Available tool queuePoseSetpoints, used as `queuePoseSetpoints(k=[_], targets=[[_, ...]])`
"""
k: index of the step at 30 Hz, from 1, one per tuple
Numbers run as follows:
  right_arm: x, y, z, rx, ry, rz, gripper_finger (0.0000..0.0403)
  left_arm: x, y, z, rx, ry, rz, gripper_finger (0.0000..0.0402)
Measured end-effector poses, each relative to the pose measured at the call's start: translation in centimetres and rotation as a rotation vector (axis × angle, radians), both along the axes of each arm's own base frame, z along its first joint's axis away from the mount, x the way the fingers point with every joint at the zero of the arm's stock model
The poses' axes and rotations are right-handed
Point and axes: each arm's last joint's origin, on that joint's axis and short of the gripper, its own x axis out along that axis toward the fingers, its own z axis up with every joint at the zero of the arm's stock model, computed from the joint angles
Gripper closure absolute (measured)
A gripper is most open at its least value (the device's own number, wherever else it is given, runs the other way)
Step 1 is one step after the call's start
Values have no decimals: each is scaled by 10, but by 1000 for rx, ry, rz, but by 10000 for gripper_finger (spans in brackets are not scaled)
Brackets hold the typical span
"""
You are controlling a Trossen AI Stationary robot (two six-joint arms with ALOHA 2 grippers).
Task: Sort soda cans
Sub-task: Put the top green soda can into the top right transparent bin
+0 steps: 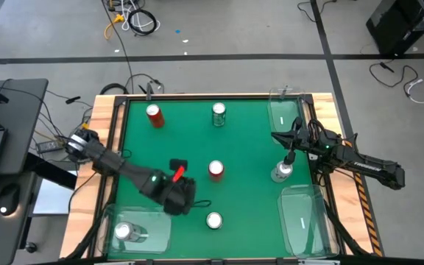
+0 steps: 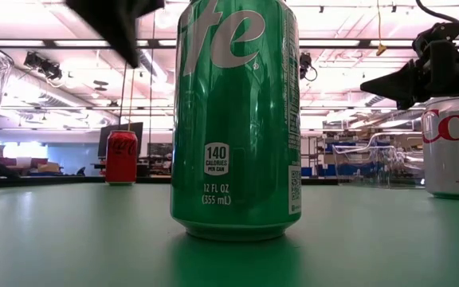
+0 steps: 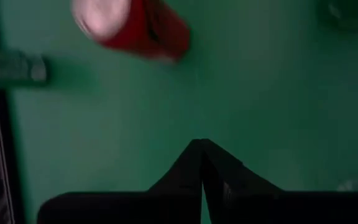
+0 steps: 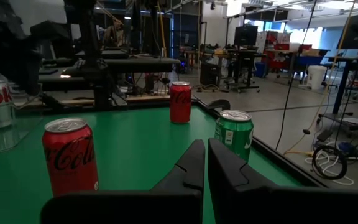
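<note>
Three clear plastic bins on the green table (image 1: 249, 147). Near-left bin (image 1: 157, 237) holding one silver can (image 1: 126, 232), upright; seen from the right wrist view through the clear wall, lettering cut short. Far-right bin (image 1: 284, 114) and near-right bin (image 1: 304, 221) showing just a small white mark each.

Five more cans standing loose on the mat:
- red can (image 1: 154, 115) far left
- green can (image 1: 218, 113) far centre
- second red can (image 1: 216, 170) mid-table
- second silver can (image 1: 282, 173) just beyond the near-right bin
- second green can (image 1: 213, 220) near centre

In the low view, that near green can fills the middle, its top cropped; the loose silver can is cut by the right edge.

Left gripper (image 1: 185, 193) between the near-left bin and the mid-table red can, fingers pressed together, holding nothing. Right gripper (image 1: 280, 137) beside the far-right bin, fingers likewise closed and bare.
</note>
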Motion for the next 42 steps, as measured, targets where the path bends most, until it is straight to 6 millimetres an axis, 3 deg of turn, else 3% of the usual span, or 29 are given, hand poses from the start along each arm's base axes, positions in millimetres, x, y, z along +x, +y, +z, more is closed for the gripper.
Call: queuePoseSetpoints(k=[12, 20, 24, 28, 34, 42], targets=[[0, 0, 0, -2, -4, 0, 394, 35, 74, 38, -201, -230, -189, 399], [-1, 0, 13, 0, -145, 5, 394, 47, 119, 13, -261, -296, -257, 400], [-4, 1, 24, -40, -256, 8, 394, 41, 142, 3, -334, -394, -273, 401], [-7, 3, 34, -2, -381, 29, 394, 27, 151, -7, -390, -465, -285, 401], [-12, 4, 45, 50, -533, 66, 394, 5, 145, -15, -383, -558, -323, 401], [-7, 6, 49, 45, -487, 174, 394, -20, 142, -28, -367, -736, -346, 401]])
